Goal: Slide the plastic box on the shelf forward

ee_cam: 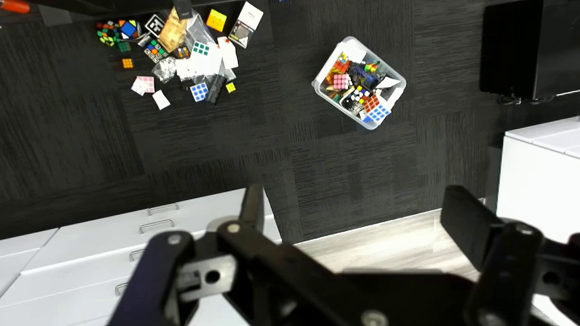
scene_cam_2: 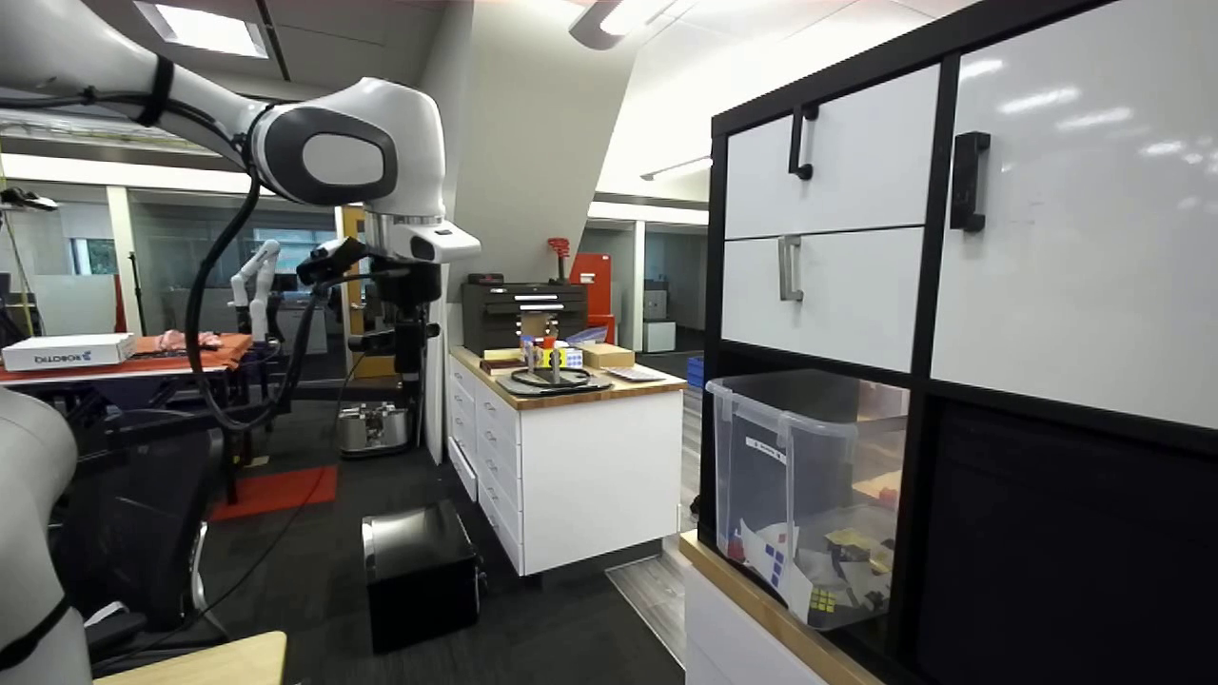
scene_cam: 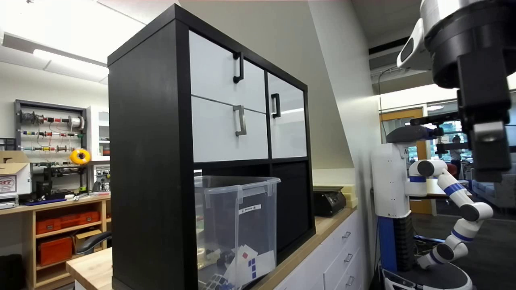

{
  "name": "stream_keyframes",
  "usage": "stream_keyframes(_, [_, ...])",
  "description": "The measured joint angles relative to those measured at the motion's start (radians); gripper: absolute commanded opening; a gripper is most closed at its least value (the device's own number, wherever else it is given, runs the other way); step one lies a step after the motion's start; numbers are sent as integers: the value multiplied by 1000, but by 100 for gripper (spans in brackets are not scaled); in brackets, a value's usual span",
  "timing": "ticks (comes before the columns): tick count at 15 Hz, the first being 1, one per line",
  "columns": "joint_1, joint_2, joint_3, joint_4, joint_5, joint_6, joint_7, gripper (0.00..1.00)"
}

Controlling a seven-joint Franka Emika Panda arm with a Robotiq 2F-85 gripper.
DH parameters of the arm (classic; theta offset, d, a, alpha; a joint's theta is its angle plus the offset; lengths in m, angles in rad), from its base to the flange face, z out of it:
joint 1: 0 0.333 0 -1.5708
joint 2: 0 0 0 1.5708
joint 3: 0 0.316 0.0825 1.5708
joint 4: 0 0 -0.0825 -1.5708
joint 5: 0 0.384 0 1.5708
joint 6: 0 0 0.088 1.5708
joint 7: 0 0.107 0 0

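Observation:
The plastic box (scene_cam: 258, 217) is a large clear bin with a wide rim and small objects inside. In both exterior views it stands upright in a lower compartment of the black shelf (scene_cam: 147, 153), its front reaching slightly past the frame. It also shows in an exterior view (scene_cam_2: 756, 495) below white drawer fronts. My gripper (scene_cam: 489, 161) points down, well apart from the box and shelf. In an exterior view the gripper (scene_cam_2: 411, 404) hangs over the floor area. In the wrist view the gripper (ee_cam: 355, 199) has its fingers wide apart with nothing between them. Box and shelf do not show there.
Below in the wrist view, an open clear container (ee_cam: 333, 97) of puzzle cubes lies on dark carpet, with loose cubes and papers (ee_cam: 206, 59) nearby. White drawer cabinets (ee_cam: 136, 249) stand below. A black box (scene_cam_2: 423, 571) and a tool-topped cabinet (scene_cam_2: 599, 476) stand beyond.

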Motion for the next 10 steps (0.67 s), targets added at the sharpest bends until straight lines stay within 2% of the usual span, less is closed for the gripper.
stream_keyframes(5, [-23, 94, -2, -1, -98, 128, -50, 100])
stream_keyframes(10, [-73, 213, -35, 36, -253, 229, -122, 100])
